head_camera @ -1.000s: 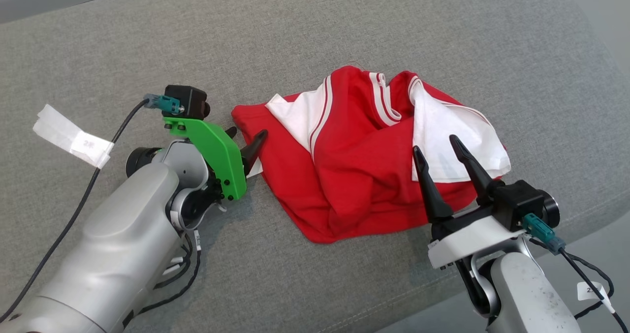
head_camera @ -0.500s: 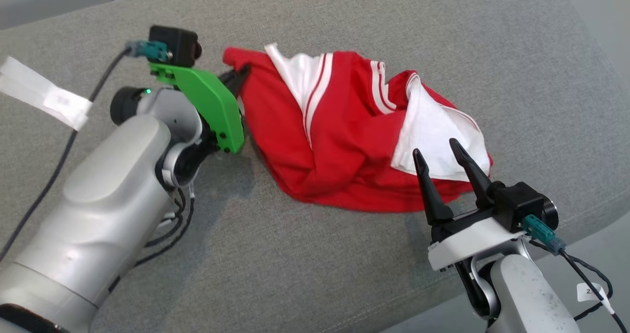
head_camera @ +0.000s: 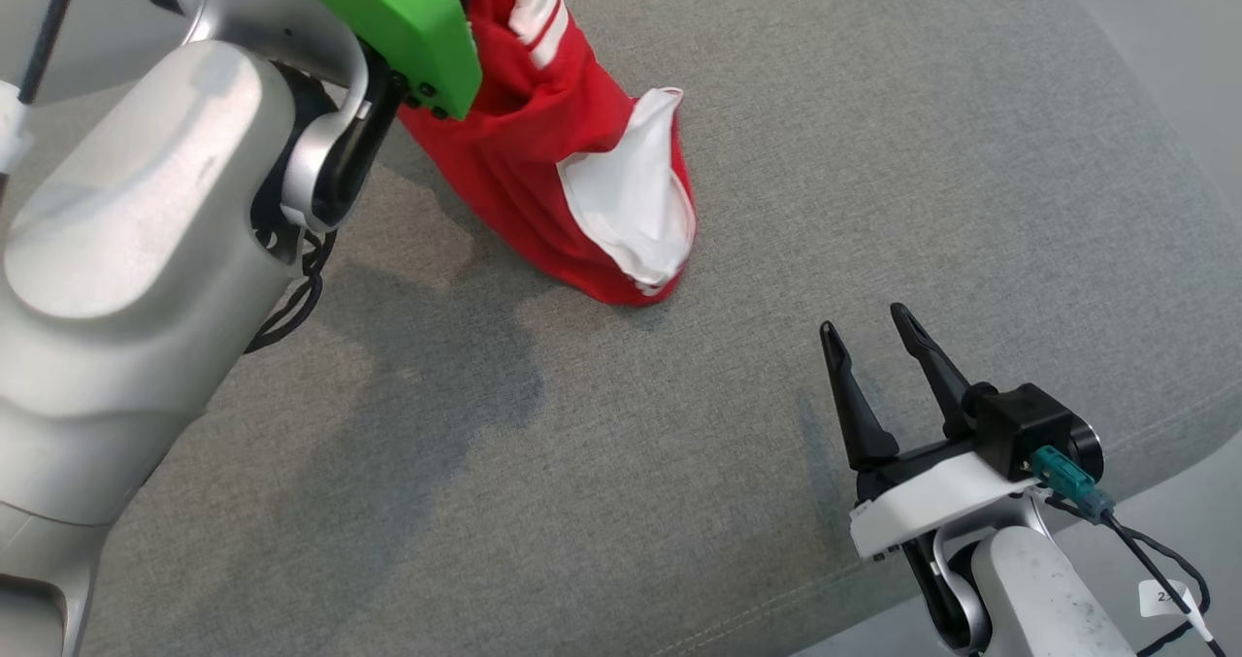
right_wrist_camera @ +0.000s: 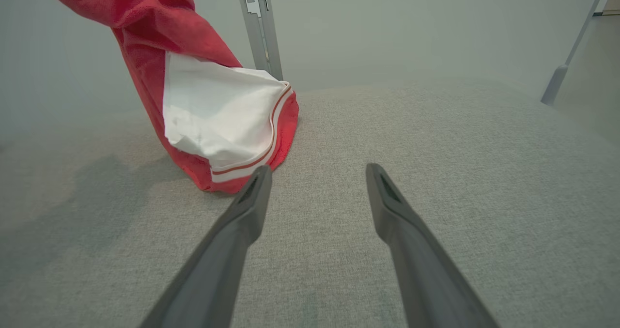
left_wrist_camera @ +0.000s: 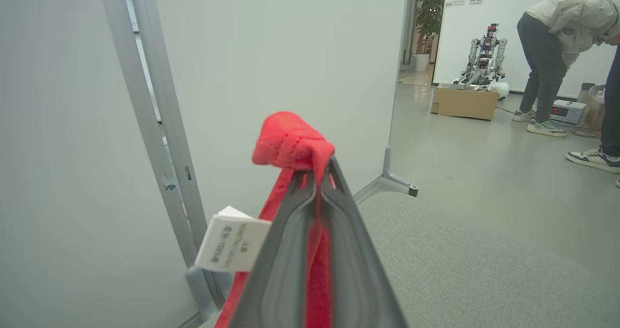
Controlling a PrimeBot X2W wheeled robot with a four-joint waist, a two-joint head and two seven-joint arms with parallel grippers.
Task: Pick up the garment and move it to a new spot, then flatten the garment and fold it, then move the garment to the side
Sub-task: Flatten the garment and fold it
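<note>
Garment (head_camera: 524,152) in clamped L gripper (left_wrist_camera: 320,168), arm high; R gripper (head_camera: 862,319) low, jaws apart

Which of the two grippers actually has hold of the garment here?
The left gripper: its fingers are pinched shut on a red fold of the garment, which hangs from it. The right gripper stands open with nothing between its fingers.

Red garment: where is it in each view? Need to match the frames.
Head view: the red garment hangs at the top, left of centre, from under the green mount, with its lower end on the grey cushion.
Left wrist view: centre, pinched in the shut left gripper, with a bunch poking above the tips.
Right wrist view: upper left, beyond the open right gripper.
Shared landmark: the grey cushion.
</note>
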